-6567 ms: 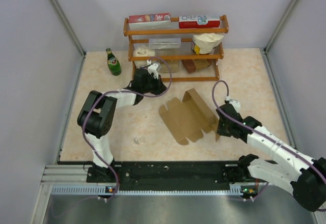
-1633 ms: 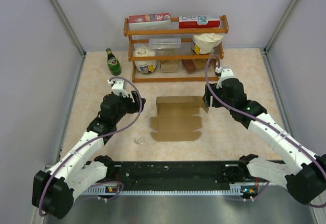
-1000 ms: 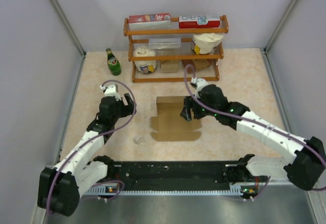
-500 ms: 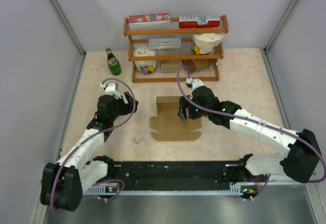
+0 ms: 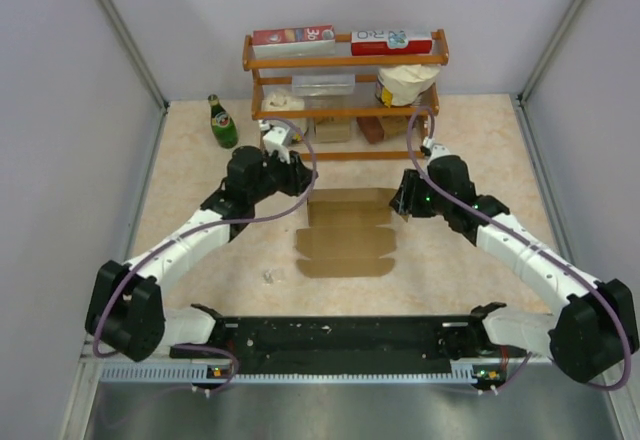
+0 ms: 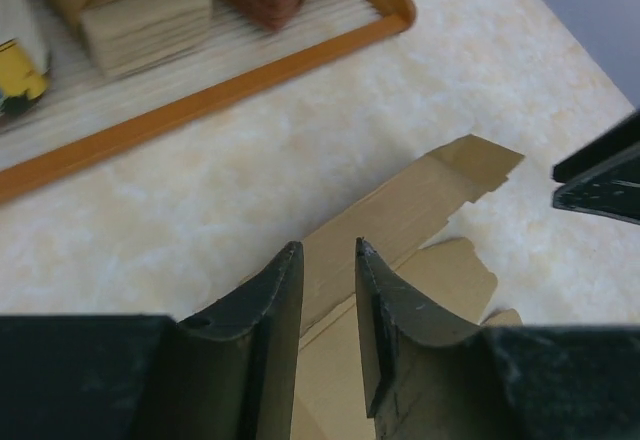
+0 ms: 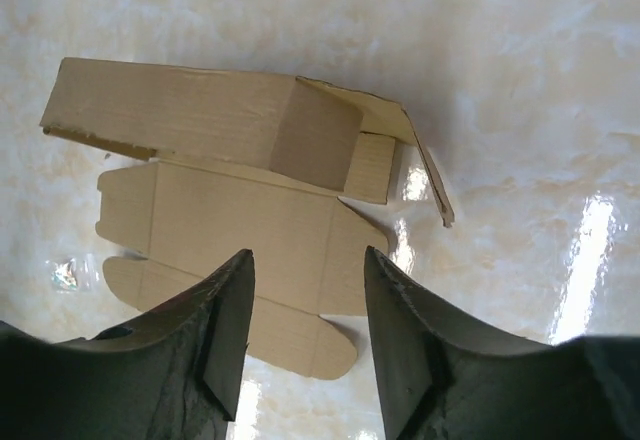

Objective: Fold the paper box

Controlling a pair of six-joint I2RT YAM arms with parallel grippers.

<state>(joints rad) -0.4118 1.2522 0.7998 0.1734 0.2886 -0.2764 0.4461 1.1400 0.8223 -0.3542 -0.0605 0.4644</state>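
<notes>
Cardboard of the paper box (image 5: 345, 242) is matte kraft-brown, flaps rounded; left gripper (image 6: 328, 250) barely parted, right gripper (image 7: 307, 253) nearly half open.

I log the wooden rack (image 5: 350, 154) close behind the paper box (image 5: 347, 230), leaving a narrow far lane taken by left gripper (image 6: 327, 250) and right gripper (image 7: 308, 255) at its corners. Bare table (image 5: 340, 295) lies nearside; green bottle (image 5: 222, 123) stands far left.
</notes>
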